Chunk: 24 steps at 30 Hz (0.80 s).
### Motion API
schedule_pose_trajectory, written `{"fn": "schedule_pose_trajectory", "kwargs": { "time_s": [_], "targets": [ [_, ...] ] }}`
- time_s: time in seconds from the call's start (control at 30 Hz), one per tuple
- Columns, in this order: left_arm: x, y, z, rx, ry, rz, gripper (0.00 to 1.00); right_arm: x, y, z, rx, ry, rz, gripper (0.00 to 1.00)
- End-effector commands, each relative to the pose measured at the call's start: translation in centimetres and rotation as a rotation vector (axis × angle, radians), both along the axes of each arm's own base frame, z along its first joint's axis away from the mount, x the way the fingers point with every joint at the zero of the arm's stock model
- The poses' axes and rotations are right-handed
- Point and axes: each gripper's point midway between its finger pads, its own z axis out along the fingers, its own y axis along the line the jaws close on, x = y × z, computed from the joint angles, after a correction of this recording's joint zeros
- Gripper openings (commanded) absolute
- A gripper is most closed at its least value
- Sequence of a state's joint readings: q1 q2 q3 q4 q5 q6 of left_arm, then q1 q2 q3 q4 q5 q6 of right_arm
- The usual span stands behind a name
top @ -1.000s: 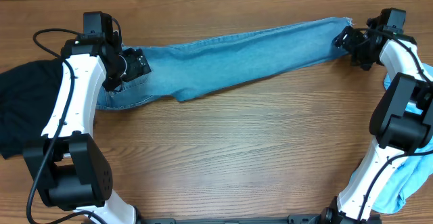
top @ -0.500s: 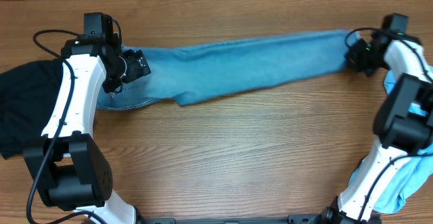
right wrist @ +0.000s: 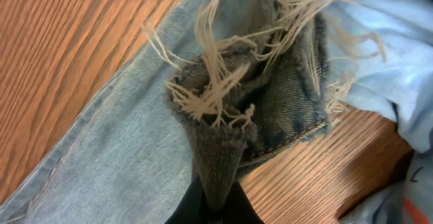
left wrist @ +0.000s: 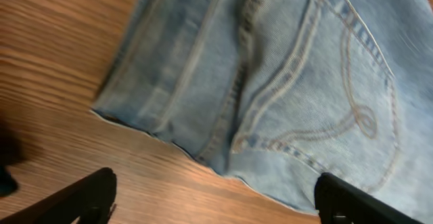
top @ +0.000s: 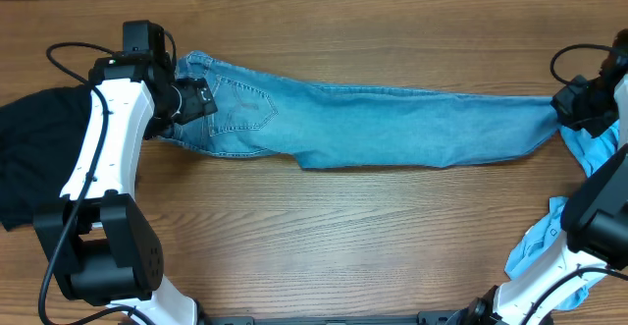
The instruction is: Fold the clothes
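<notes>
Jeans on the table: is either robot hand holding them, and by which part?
The right gripper pinches the jeans by the frayed leg hem. The left gripper hangs open over the waist end, holding nothing.

The jeans (top: 392,129) lie lengthwise across the rear half of the table (top: 324,237), waist end at the left, hem end at the right. The left gripper (top: 201,99) hangs above the waist end. The right gripper (top: 569,104) sits at the hem, at the table's right edge. A T-shirt (top: 589,153) lies just beside the hem, under the right arm. Another garment (top: 34,148) lies at the far left edge, left of the left arm.
</notes>
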State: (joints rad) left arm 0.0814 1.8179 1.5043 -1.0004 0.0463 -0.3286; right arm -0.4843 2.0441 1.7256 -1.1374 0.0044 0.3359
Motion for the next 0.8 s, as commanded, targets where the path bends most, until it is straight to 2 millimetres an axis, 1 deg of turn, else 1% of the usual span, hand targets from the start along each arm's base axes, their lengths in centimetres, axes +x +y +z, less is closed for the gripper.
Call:
{"fn": "schedule_pose_trajectory", "kwargs": {
  "time_s": [0.0, 0.07, 0.1, 0.13, 0.17, 0.27, 0.33, 0.37, 0.43, 0.5, 0.57, 0.6, 0.63, 0.67, 0.73, 0.77],
  "targets": [
    [0.3, 1.5, -1.2, 0.081, 0.015, 0.003, 1.00, 0.0, 0.4, -0.3, 0.006, 0.008, 0.025, 0.04],
    [0.7, 1.7, -2.2, 0.089, 0.026, -0.013, 1.00, 0.0, 0.4, -0.4, 0.007, 0.010, 0.026, 0.04],
    [0.8, 1.8, -3.0, 0.096, 0.039, -0.022, 1.00, 0.0, 0.4, -0.4, 0.005, 0.010, 0.035, 0.04],
    [0.7, 2.8, -4.6, 0.143, 0.081, -0.013, 1.00, -0.1, 0.4, -0.4, 0.006, 0.013, 0.036, 0.04],
    [0.7, 3.3, -5.5, 0.154, 0.100, -0.005, 1.00, 0.0, 0.4, -0.5, 0.007, 0.014, 0.036, 0.04],
    [1.1, 4.3, -7.4, 0.147, 0.118, 0.017, 1.00, -0.1, 0.5, -0.7, 0.010, 0.023, 0.044, 0.04],
    [1.7, 4.7, -8.2, 0.138, 0.106, 0.029, 1.00, -0.3, 0.5, -0.8, 0.009, 0.030, 0.048, 0.04],
    [2.1, 4.6, -8.3, 0.118, 0.090, 0.020, 0.99, -0.4, 0.5, -0.8, 0.007, 0.033, 0.050, 0.04],
    [3.0, 3.5, -8.2, 0.052, 0.047, -0.029, 0.95, -0.5, 0.5, -0.8, 0.009, 0.038, 0.050, 0.04],
    [3.9, 2.7, -7.9, 0.014, 0.008, -0.070, 0.95, -0.5, 0.5, -0.8, 0.010, 0.040, 0.050, 0.04],
    [4.7, 2.5, -7.1, 0.003, -0.026, -0.093, 0.96, -0.5, 0.5, -0.8, 0.011, 0.041, 0.050, 0.04],
    [5.1, 2.1, -6.7, -0.018, -0.042, -0.110, 0.96, -0.6, 0.6, -0.8, 0.012, 0.041, 0.050, 0.04],
    [5.5, 1.1, -6.4, -0.065, -0.063, -0.149, 0.93, -0.6, 0.6, -0.8, 0.012, 0.041, 0.050, 0.04],
    [5.5, 0.2, -6.2, -0.108, -0.073, -0.180, 0.90, -0.6, 0.6, -0.8, 0.012, 0.041, 0.050, 0.04],
    [4.9, 0.2, -6.4, -0.112, -0.047, -0.176, 0.85, -0.6, 0.6, -0.8, 0.012, 0.041, 0.050, 0.04],
    [4.5, 0.2, -6.6, -0.115, -0.033, -0.175, 0.79, -0.6, 0.6, -0.8, 0.012, 0.041, 0.050, 0.04]
  ]
}}
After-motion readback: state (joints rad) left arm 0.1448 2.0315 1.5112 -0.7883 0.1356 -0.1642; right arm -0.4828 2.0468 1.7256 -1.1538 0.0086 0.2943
